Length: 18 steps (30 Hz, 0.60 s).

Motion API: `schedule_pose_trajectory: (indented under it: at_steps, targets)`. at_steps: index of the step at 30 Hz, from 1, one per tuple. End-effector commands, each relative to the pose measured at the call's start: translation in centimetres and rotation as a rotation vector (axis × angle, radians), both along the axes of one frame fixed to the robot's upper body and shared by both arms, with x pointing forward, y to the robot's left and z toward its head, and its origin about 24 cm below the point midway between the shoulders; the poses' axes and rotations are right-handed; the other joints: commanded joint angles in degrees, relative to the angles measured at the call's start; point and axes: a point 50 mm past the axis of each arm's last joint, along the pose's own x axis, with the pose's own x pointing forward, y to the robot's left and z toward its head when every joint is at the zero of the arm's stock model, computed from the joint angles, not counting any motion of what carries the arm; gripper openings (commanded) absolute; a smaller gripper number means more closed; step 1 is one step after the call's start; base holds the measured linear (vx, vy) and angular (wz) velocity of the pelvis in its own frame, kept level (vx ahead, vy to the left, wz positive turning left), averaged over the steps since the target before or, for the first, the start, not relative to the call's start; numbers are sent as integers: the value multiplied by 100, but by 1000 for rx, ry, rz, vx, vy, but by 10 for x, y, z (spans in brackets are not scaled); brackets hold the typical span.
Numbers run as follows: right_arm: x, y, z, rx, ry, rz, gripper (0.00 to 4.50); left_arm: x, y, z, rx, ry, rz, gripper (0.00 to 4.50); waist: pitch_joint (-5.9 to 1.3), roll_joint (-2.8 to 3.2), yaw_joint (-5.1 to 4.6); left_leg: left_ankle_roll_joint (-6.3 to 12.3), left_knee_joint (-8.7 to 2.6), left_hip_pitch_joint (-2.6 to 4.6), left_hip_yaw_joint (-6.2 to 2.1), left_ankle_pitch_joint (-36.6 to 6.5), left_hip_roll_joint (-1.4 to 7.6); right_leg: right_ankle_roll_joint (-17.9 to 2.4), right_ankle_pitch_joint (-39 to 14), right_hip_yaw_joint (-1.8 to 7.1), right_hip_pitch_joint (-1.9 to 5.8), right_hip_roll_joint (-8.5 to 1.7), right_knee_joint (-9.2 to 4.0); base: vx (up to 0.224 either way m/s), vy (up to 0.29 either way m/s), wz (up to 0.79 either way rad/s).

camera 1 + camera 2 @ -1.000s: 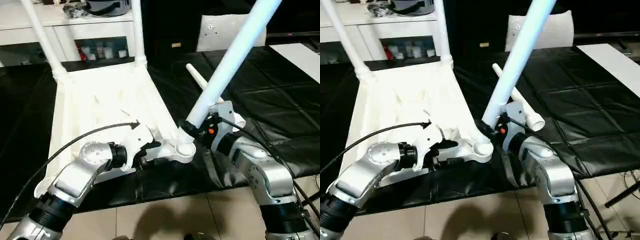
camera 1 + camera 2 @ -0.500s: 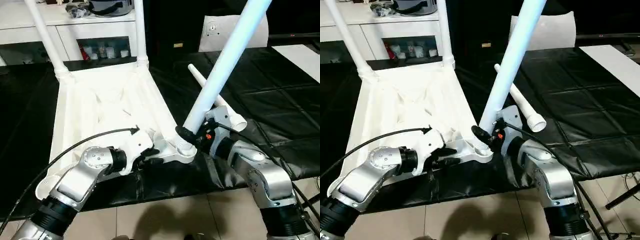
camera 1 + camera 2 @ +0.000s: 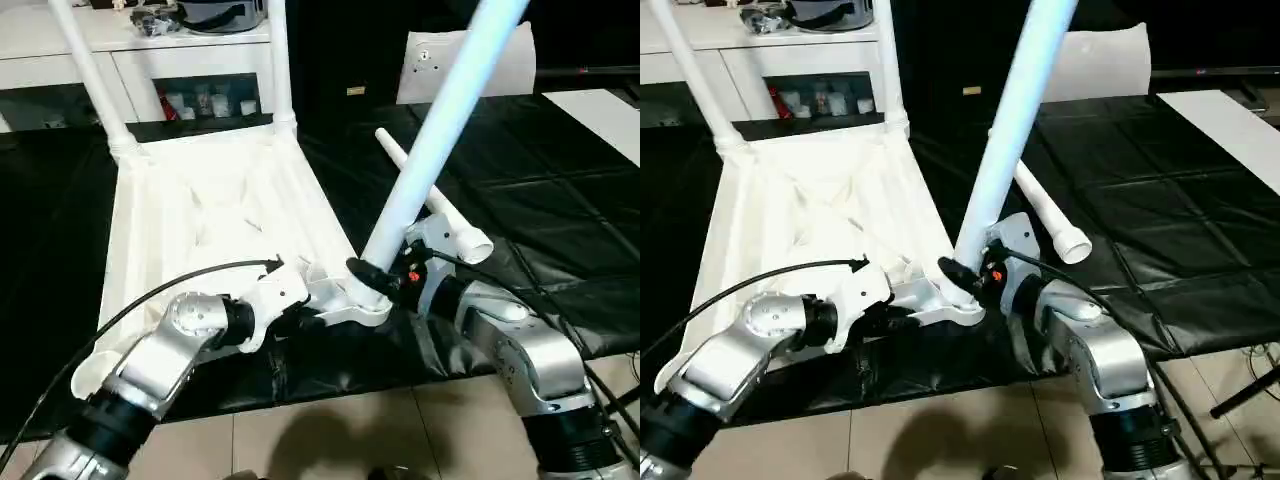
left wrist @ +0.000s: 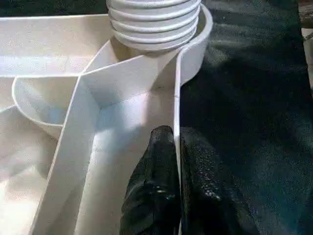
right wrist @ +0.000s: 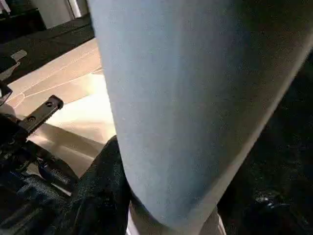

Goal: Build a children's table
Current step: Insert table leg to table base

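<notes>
The white tabletop lies ribbed side up on the black mat. Two white legs stand in its far corner sockets. My right gripper is shut on the lower end of a third leg, which leans up to the right. That leg's threaded end sits in the near right corner socket. My left gripper is shut on the tabletop's rim just beside that socket, with the fingers pinching the thin wall. A fourth leg lies loose on the mat behind my right arm.
A white cabinet with small items stands at the back left. A flat white sheet with a round mark leans at the back. A white board lies at the far right. The mat's front edge meets tiled floor.
My left gripper has closed onto the tabletop's rim near the corner socket. The held leg has tilted a little more upright, its end settling into the socket.
</notes>
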Motion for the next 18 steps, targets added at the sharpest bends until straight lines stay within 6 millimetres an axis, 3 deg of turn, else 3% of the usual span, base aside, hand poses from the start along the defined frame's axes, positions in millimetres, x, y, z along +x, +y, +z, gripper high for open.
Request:
schedule_pose_trajectory:
  at_steps: [1, 5, 18]
  targets:
    - [1, 3, 8, -2, -23, 39, 191, 1, -2, 3, -27, -11, -28, 1, -381, -52, -2, 231, -389, -2, -22, -1498, 18, -34, -3165, 196, 263, -266, -565, 0, 0, 0]
    - [0, 2, 8, -10, -21, 58, 191, 2, 0, 3, -29, -6, -50, 0, -381, -47, 19, 251, -392, -3, -11, -1418, 26, -96, -3120, 206, 268, -276, -549, 0, 0, 0]
    - [4, -1, 2, -62, -7, 89, 191, 7, 16, 3, -11, -59, -86, 0, -366, -59, -12, 244, -368, 17, -5, -1581, -8, 77, -3507, 158, 245, -263, -621, 0, 0, 0]
